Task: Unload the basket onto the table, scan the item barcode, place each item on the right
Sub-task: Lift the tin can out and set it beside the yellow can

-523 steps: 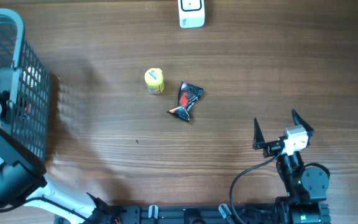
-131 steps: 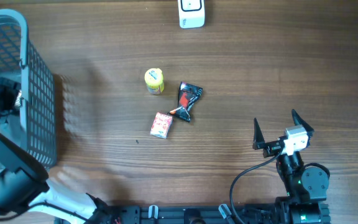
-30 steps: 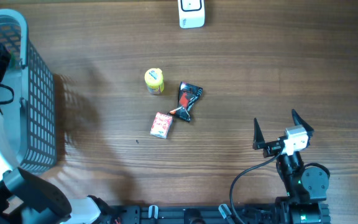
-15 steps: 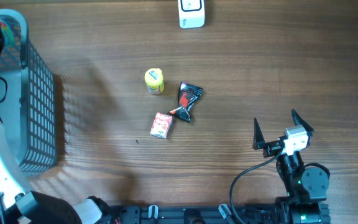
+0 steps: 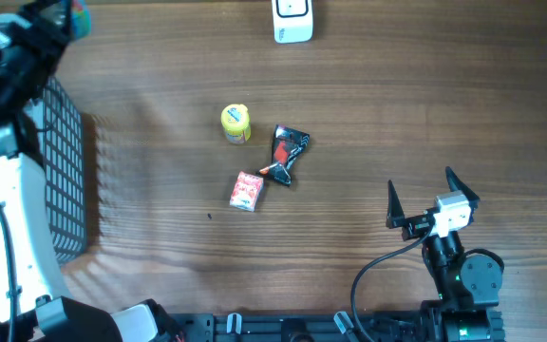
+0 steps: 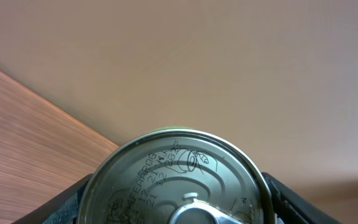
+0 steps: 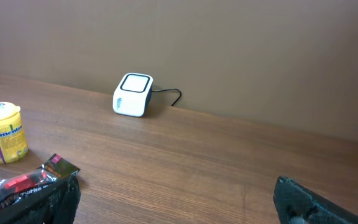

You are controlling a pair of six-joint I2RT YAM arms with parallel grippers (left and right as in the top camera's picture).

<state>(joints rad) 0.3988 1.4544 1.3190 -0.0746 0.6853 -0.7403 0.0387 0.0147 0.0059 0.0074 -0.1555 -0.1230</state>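
Note:
A metal can (image 6: 173, 180) with a ring-pull lid fills the bottom of the left wrist view, and my left gripper (image 6: 178, 208) is shut on it, one black finger at each side. Overhead, that gripper (image 5: 57, 21) hangs at the far left corner above the basket, with the can's coloured side (image 5: 79, 19) just showing. The white barcode scanner (image 5: 292, 19) stands at the table's far edge, and appears as a small white box (image 7: 132, 94) in the right wrist view. My right gripper (image 5: 422, 187) rests open near the front right, holding nothing.
A grey mesh basket (image 5: 65, 180) stands at the left edge under the left arm. In the middle of the table lie a yellow tub (image 5: 235, 123), a dark snack wrapper (image 5: 287, 154) and a small red box (image 5: 247, 190).
The left arm has lifted out of the basket with the can and swung up toward the far left corner. The right arm has stayed still.

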